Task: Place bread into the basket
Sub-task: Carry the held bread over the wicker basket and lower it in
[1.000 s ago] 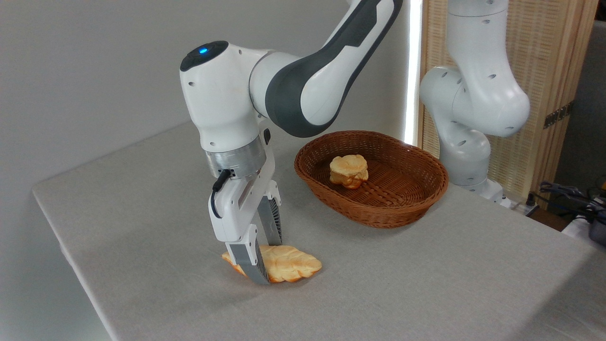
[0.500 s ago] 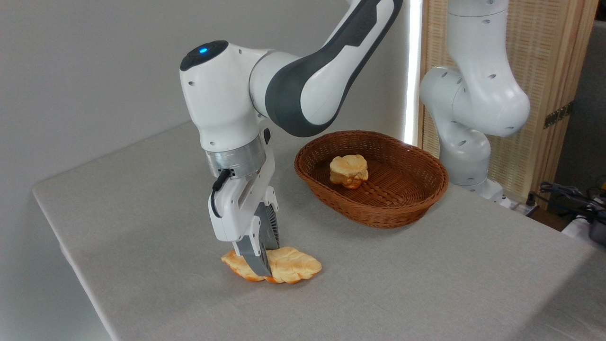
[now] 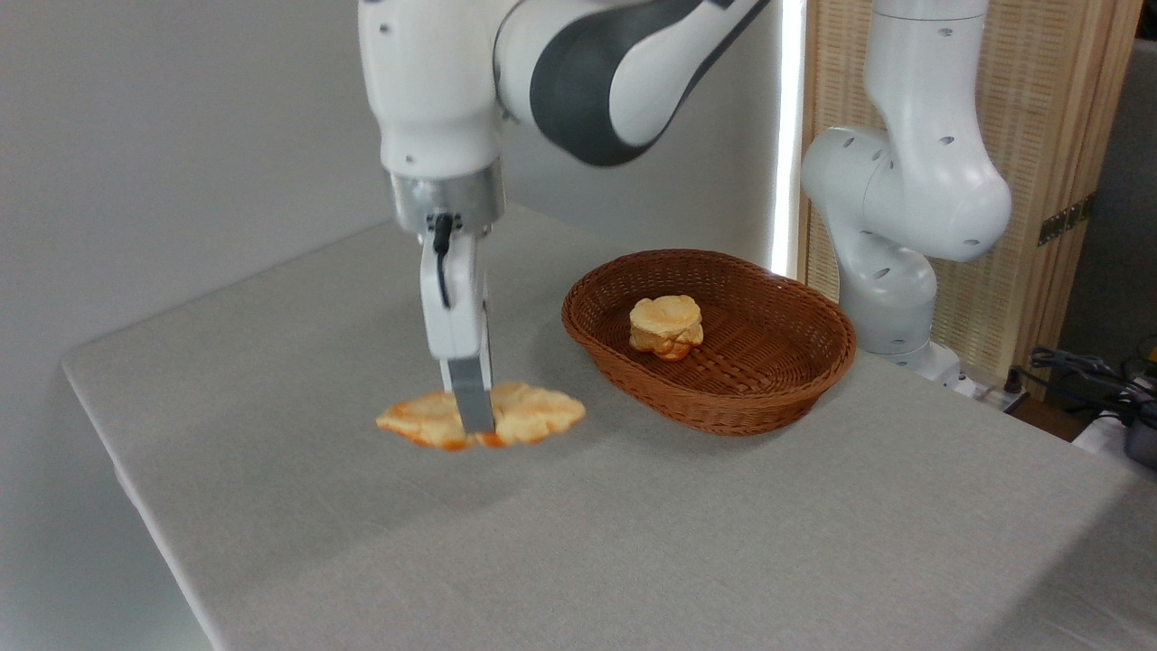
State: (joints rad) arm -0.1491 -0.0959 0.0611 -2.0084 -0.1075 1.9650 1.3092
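Note:
The long flat golden-brown bread (image 3: 533, 414) hangs level in the air above the table, left of the basket. My gripper (image 3: 475, 418) is shut on the bread's middle, pointing straight down; only the near grey finger (image 3: 471, 398) shows, the other is behind it. The oval dark-brown wicker basket (image 3: 777, 389) stands on the table to the right, apart from the bread.
A small round flower-shaped bun (image 3: 666, 326) lies inside the basket. The arm's white base (image 3: 895, 271) stands behind the basket at the right. The grey table (image 3: 633, 542) has its left edge well to the left of the bread. Cables (image 3: 1085, 371) lie at far right.
The gripper closed on the bread, then rose off the table with it, turning upright. The bread went from lying on the cloth to hanging higher and slightly left.

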